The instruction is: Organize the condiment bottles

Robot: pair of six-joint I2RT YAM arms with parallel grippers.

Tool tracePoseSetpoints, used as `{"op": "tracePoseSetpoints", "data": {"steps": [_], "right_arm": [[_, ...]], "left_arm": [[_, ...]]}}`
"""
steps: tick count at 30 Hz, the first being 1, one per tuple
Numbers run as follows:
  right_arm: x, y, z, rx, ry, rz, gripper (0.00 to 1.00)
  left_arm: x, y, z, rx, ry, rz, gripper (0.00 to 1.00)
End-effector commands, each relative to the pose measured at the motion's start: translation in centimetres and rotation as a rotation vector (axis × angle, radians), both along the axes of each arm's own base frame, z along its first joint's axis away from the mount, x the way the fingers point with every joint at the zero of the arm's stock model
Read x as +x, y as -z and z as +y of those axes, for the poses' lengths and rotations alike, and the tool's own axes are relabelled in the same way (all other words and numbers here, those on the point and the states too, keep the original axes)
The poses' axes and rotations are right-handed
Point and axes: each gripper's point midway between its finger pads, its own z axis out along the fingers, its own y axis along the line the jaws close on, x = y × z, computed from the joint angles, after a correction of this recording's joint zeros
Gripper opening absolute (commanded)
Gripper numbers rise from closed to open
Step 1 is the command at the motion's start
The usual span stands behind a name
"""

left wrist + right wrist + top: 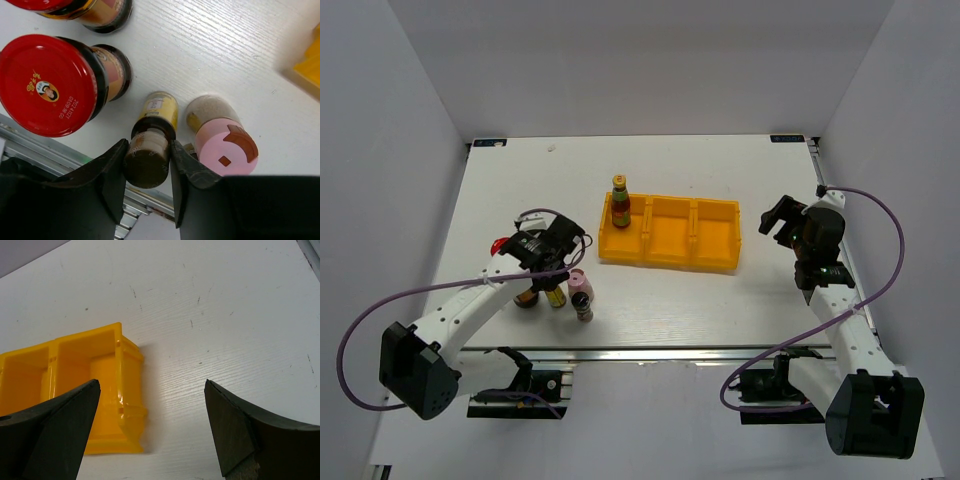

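Note:
My left gripper (147, 150) is shut on the cap of a slim bottle with a yellow label (159, 107), its base at the table; in the top view the gripper (558, 262) hangs over the bottle cluster. The pink-capped bottle (225, 147) stands right beside it and shows in the top view (581, 294). Two squat red-capped bottles (47, 85) (80, 7) stand to the left. Another slim yellow-capped bottle (620, 200) stands upright in the left compartment of the yellow tray (715, 262). My right gripper (152, 385) is open and empty above the table, right of the tray.
The tray's middle and right compartments hold nothing. Its right end (120, 390) is near my right gripper's left finger. The table's metal front edge (65, 160) runs just below the bottle cluster. White walls enclose the table on three sides.

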Motion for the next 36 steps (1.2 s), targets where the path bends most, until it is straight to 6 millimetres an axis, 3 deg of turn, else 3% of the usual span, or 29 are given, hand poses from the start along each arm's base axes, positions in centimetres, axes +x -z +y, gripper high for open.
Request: {"op": "tracePoseSetpoints", "data": {"steps": [1, 4, 10, 15, 17, 25, 27, 29, 36], "right_arm": [[0.6, -2.8, -0.1, -0.016, 0.000, -0.072, 0.89], [0.5, -2.9, -0.1, -0.020, -0.001, -0.079, 0.89], [0.5, -3.0, 0.0, -0.019, -0.005, -0.081, 0.89], [0.5, -2.8, 0.0, -0.016, -0.009, -0.079, 0.89], [0.5, -2.9, 0.0, -0.016, -0.009, -0.081, 0.90], [0.6, -2.8, 0.1, -0.019, -0.015, -0.084, 0.89], [0.7, -2.6, 0.1, -0.021, -0.017, -0.079, 0.89], [0.7, -2.6, 0.0, -0.024, -0.014, -0.078, 0.89], [1.0, -1.9, 0.0, -0.027, -0.015, -0.056, 0.89]], "left_arm": [[0.4, 0.1, 0.2, 0.023, -0.009, -0.013, 0.45], [0.3, -0.1, 0.5, 0.035, -0.022, -0.015, 0.35], [0.7, -2.1, 0.8, 0.035, -0.025, -0.063, 0.26], [3.0, -6.8, 0.5, 0.028, -0.025, -0.192, 0.08], [4.4, -8.2, -0.3, 0.004, 0.008, -0.246, 0.01], [10.2, -13.7, -6.2, -0.161, 0.163, -0.434, 0.00], [11.5, -13.4, -7.9, -0.173, 0.223, -0.414, 0.00], [12.8, -14.5, -8.8, -0.178, 0.237, -0.436, 0.00], [16.2, -12.7, -12.9, -0.213, 0.335, -0.395, 0.00]]}}
